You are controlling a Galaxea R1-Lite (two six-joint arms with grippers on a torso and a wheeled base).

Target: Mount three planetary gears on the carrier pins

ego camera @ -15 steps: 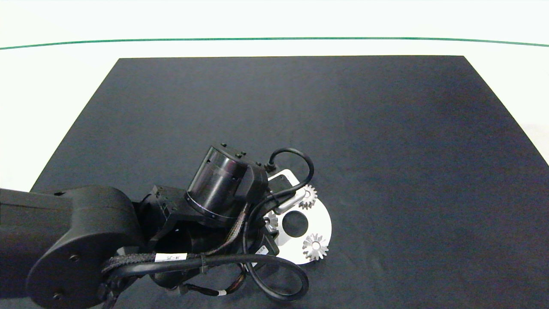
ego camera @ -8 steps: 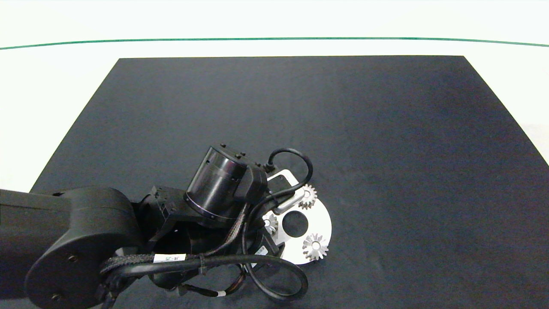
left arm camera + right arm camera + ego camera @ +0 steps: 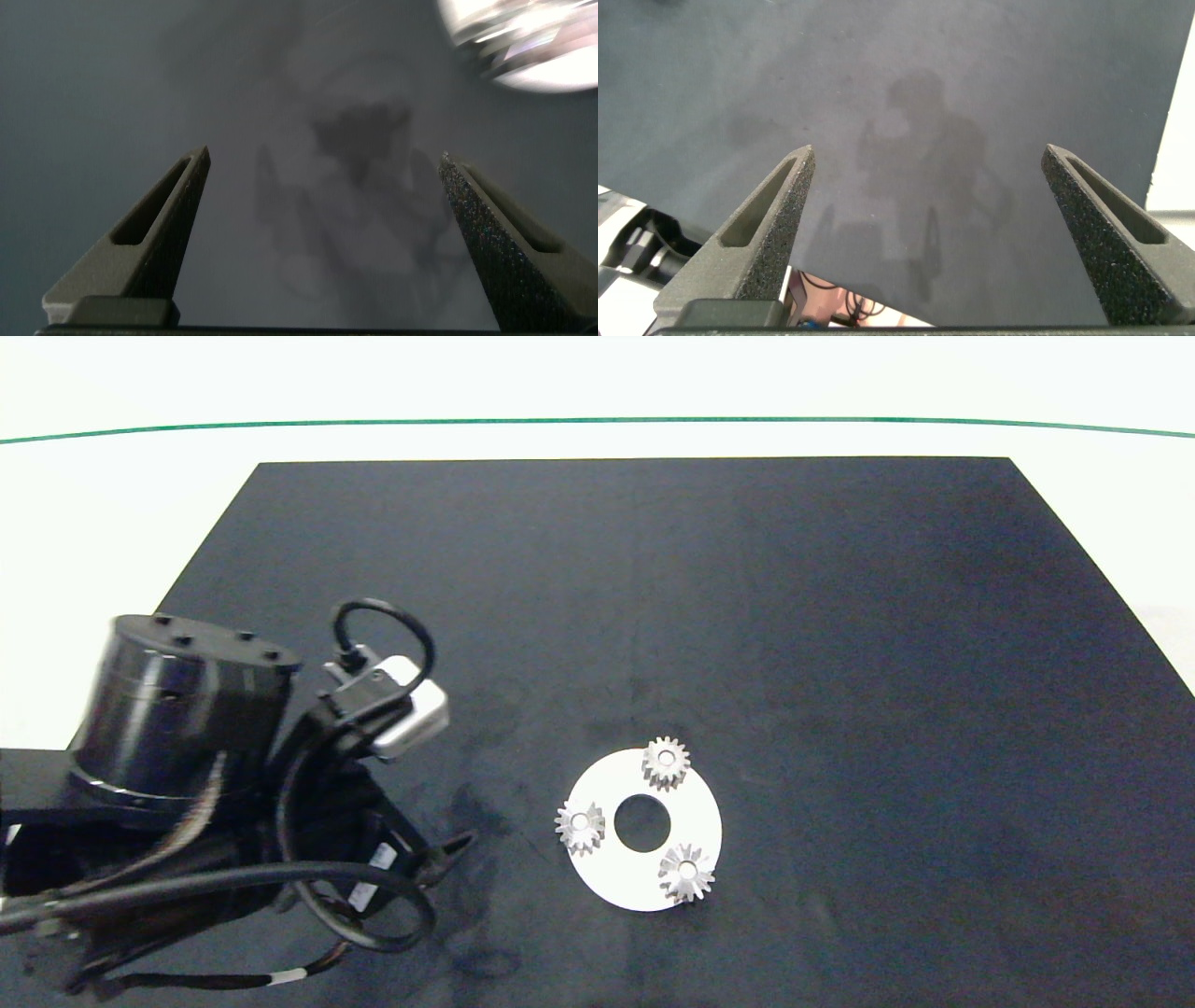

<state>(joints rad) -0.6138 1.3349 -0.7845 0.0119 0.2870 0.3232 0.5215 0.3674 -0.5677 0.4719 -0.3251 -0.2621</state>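
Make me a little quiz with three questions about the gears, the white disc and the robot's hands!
1. Where are the gears?
A. On the disc
B. Scattered on the mat
C. In a gripper

2. How many gears are there?
A. One
B. Two
C. Three

3. How are the left gripper's fingers?
A. Pinched on a gear
B. Wide apart, holding nothing
C. Closed together

Answers: 1 A, each gear sits on the white disc around its centre hole. 2 C, the head view shows three silver gears. 3 B, the left wrist view shows a wide gap with only the dark mat between the fingers.
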